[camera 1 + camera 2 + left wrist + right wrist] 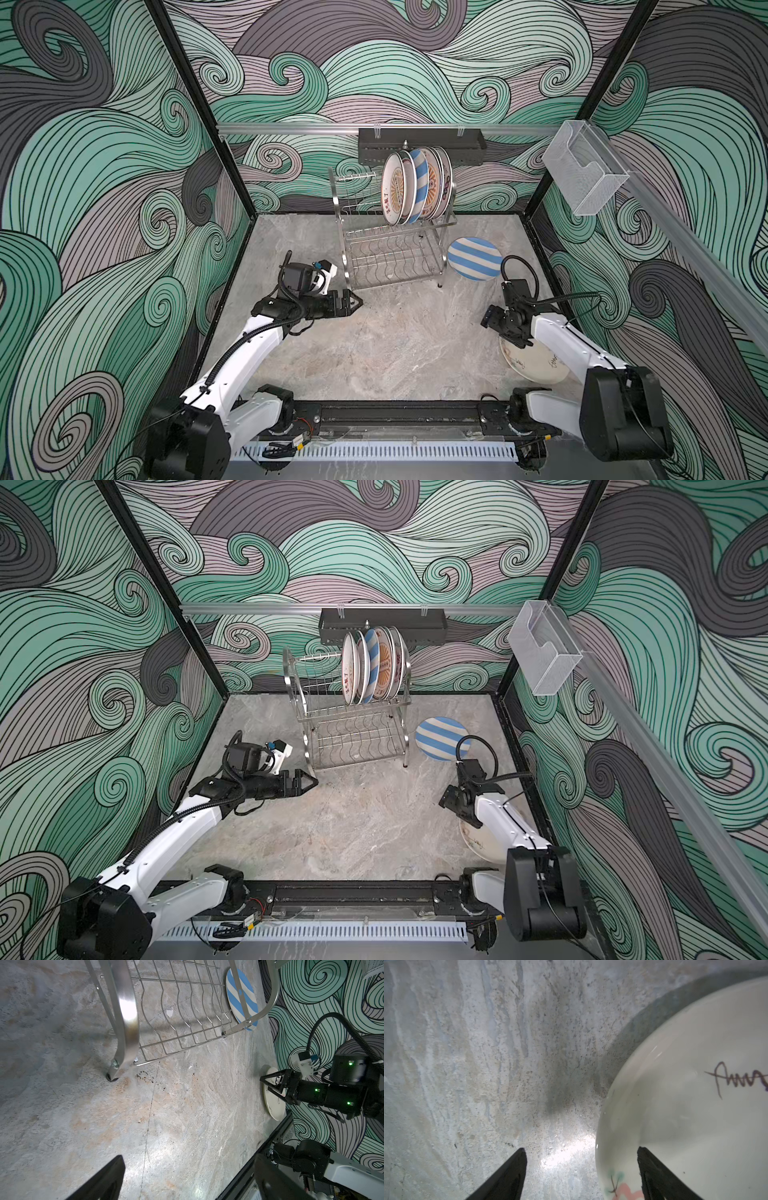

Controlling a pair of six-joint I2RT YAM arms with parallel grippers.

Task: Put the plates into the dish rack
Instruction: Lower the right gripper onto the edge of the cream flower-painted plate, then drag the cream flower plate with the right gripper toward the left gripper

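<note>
Dish rack (390, 245): two-tier steel wire, upright, just ahead of left gripper (356, 302). Plates (415, 187) on edge, upper tier. Striped plate (473, 257) flat, beyond right gripper (581, 1150). Cream plate (538, 368), handwritten script, flat; rim between right gripper's spread fingertips.

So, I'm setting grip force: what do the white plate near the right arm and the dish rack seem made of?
White plate: probably glazed ceramic, glossy, with sharp highlights along its rim; hard plastic can't be ruled out. Dish rack: polished metal, likely steel, wire and flat strip, mirror-like glare on its leg.
</note>
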